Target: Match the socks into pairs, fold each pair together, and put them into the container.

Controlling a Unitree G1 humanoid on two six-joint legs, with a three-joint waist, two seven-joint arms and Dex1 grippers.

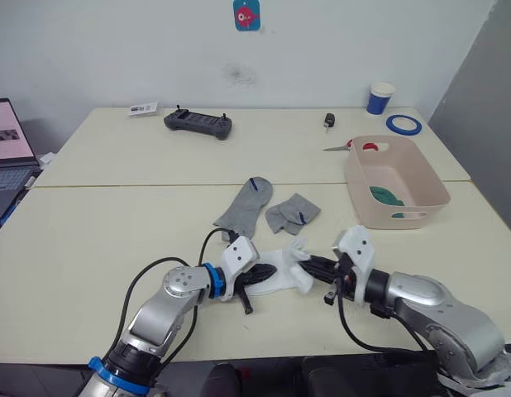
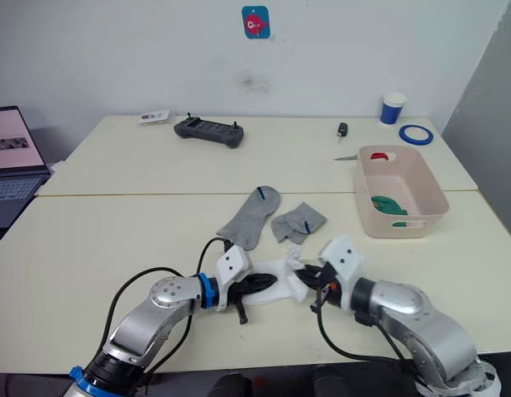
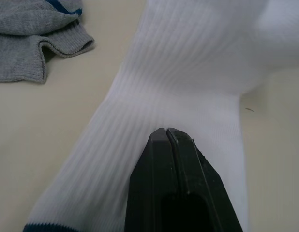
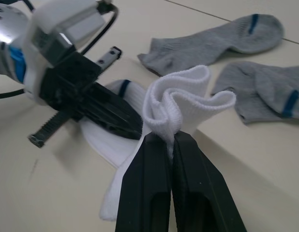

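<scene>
White socks (image 1: 282, 273) bunched near the front edge of the cream table (image 1: 115, 231), pinned between both grippers in the left eye view. Left gripper (image 1: 257, 279) pressed onto the flat part, right gripper (image 1: 312, 265) pinching the raised end. Two grey socks (image 1: 245, 207) lying just behind, one stretched out, one (image 1: 293, 213) crumpled. Pinkish container (image 1: 400, 186) off to the right with something dark green (image 1: 386, 197) inside. Further back: black controller (image 1: 199, 123), blue-white cup (image 1: 380, 98), roll of blue tape (image 1: 403, 124), scissors (image 1: 346, 147).

Left wrist view: fingers (image 3: 164, 145) closed tight, tips right against ribbed white fabric, a grey sock (image 3: 33, 43) nearby.

Right wrist view: fingers (image 4: 154, 159) clamped on a folded-up lump of white sock (image 4: 181, 104), rest of it flat on the table under the other gripper (image 4: 115, 118). Both grey socks behind, blue marks showing.
</scene>
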